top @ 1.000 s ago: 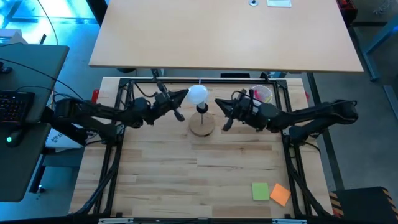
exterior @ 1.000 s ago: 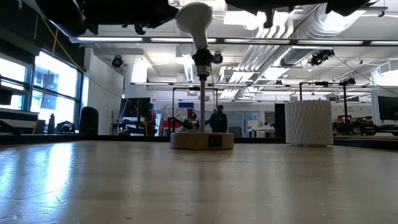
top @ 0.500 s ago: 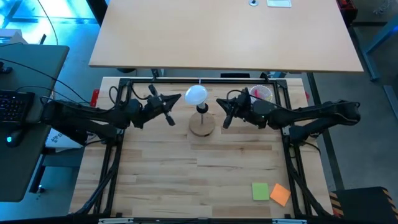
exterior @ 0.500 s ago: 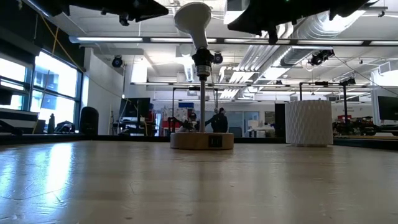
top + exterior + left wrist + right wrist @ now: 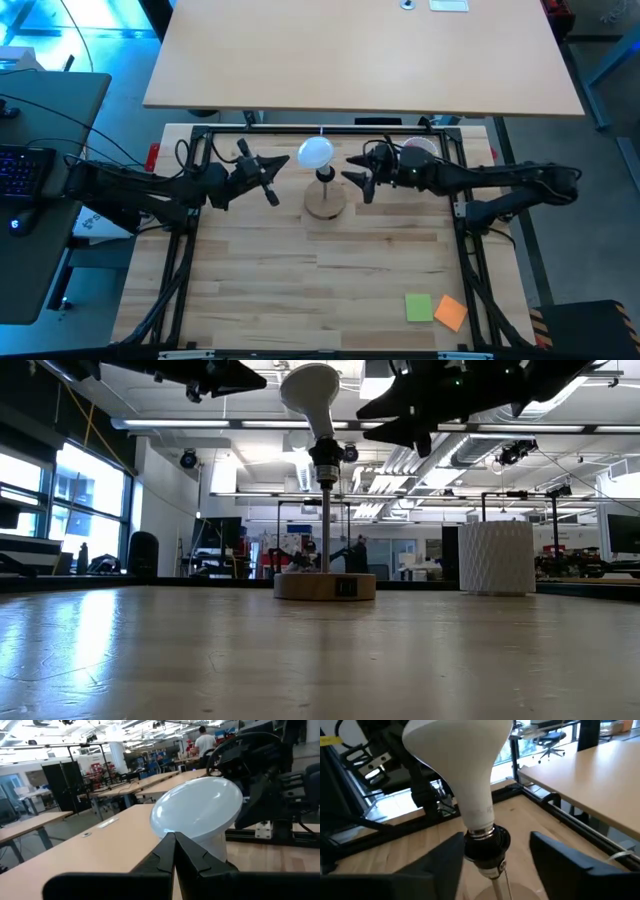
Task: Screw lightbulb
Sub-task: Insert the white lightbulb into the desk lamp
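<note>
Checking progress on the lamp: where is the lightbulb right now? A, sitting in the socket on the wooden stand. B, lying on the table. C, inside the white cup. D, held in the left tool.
A: the lightbulb sits in the black socket atop the stand, with neither tool gripping it.

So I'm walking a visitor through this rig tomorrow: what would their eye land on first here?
Probably the lightbulb, a white globe seated in the black socket atop a thin post on the round wooden stand, near the table's far edge. Next, the two dark arms flanking it: the left gripper shut and clear of the bulb, the right gripper open beside the socket. The orange and green sticky notes at the near right corner add colour.
</note>
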